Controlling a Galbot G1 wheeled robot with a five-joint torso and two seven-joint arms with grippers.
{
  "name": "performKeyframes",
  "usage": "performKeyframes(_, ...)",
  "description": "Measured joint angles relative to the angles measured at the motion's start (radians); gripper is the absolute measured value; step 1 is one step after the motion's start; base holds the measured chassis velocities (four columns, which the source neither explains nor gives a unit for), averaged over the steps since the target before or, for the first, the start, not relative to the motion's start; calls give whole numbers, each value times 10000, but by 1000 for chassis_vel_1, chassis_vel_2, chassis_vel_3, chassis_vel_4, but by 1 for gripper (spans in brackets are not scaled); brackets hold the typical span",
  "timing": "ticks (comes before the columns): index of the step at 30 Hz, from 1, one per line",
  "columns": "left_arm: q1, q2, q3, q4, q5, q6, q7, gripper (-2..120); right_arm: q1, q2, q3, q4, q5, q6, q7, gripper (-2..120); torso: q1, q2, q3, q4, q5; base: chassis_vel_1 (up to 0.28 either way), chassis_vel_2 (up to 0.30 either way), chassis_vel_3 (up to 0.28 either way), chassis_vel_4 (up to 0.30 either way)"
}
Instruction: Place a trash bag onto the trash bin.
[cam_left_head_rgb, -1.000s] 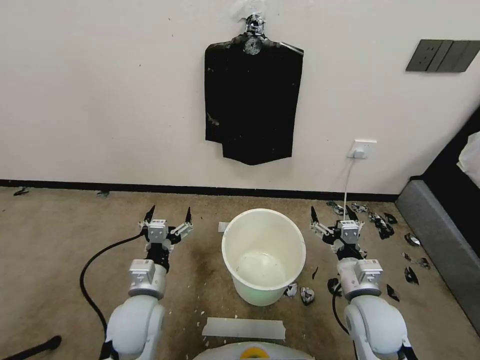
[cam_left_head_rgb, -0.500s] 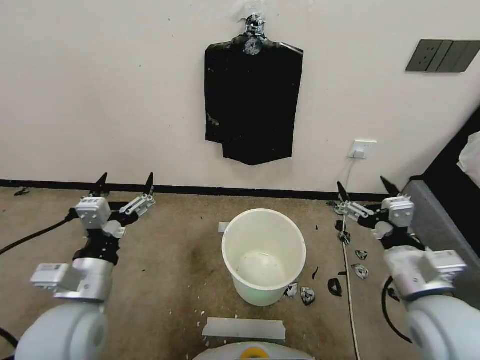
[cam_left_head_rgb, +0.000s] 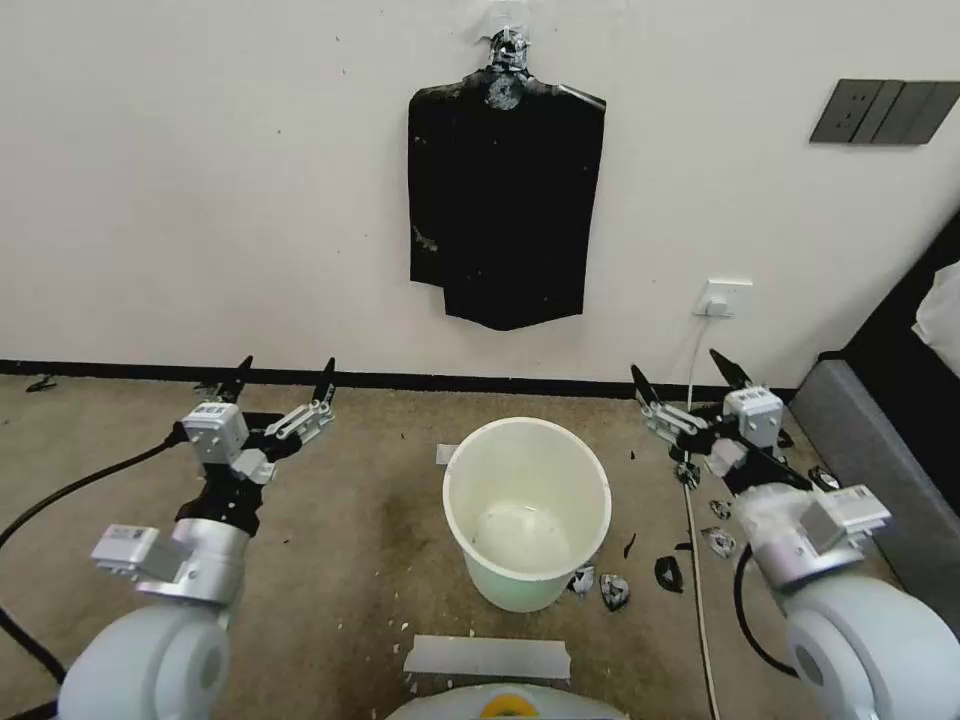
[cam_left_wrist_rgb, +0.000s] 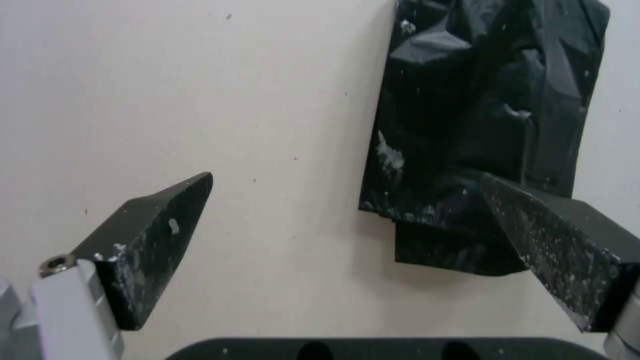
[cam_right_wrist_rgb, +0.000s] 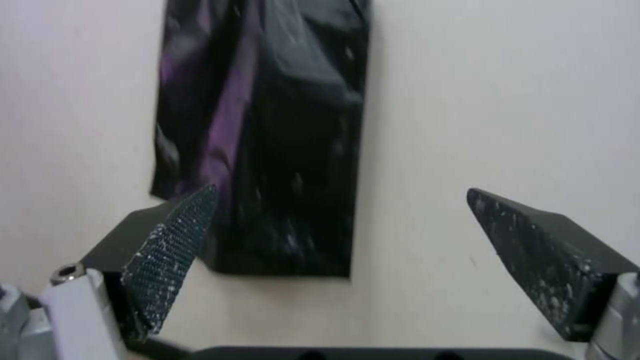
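White wall (cam_left_head_rgb: 200, 180), tan carpet (cam_left_head_rgb: 360, 530)

One trash bin (cam_left_head_rgb: 527, 510); one bunch of black bags (cam_left_head_rgb: 503, 200); two hands, left (cam_left_head_rgb: 283, 375), right (cam_left_head_rgb: 680, 372).

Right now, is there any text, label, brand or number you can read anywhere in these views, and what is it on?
No readable text in any view.
Bunch of black bags on the wall: no print visible.
Trash bin: plain, no label.
Small tags on the left gripper and right gripper housings: too small to read.
Wall socket and dark switch panel: no legible marks.
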Motion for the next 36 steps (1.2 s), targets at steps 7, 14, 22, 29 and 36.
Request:
performKeyframes(7, 116, 17, -152, -205, -11, -8, -46, 100, 2620, -1026, -1614, -539, 790, -505, 524, 100, 0, 0, 1, 1, 0, 0, 0, 0, 0)
performKeyframes(14, 147, -112, -228, -298, 60, -11, -45, 100, 5872, -1616, -3366, -1270, 1655, -1361, 1412, 100, 0, 0, 1, 1, -2, 0, 0, 0, 0)
performKeyframes(22, 248, -353, -194, -321, 289, -28, -46, 100, 9040, -1227, -5254, -2456, 2109, -1859, 2575, 100, 1, 0, 1, 1, -1, 0, 0, 0, 0)
performKeyframes(29, 321, -644, -162, -324, 398, -88, -49, 100, 11238, -28, -6947, -4051, 2090, -2361, 4601, 99, 1, 0, 2, 1, -4, 0, 0, 0, 0)
performKeyframes(36, 490, -781, -181, -361, 478, -161, -45, 100, 12463, 901, -7504, -5448, 1869, -2874, 5523, 98, 1, 0, 0, 1, -4, 0, 0, 0, 0)
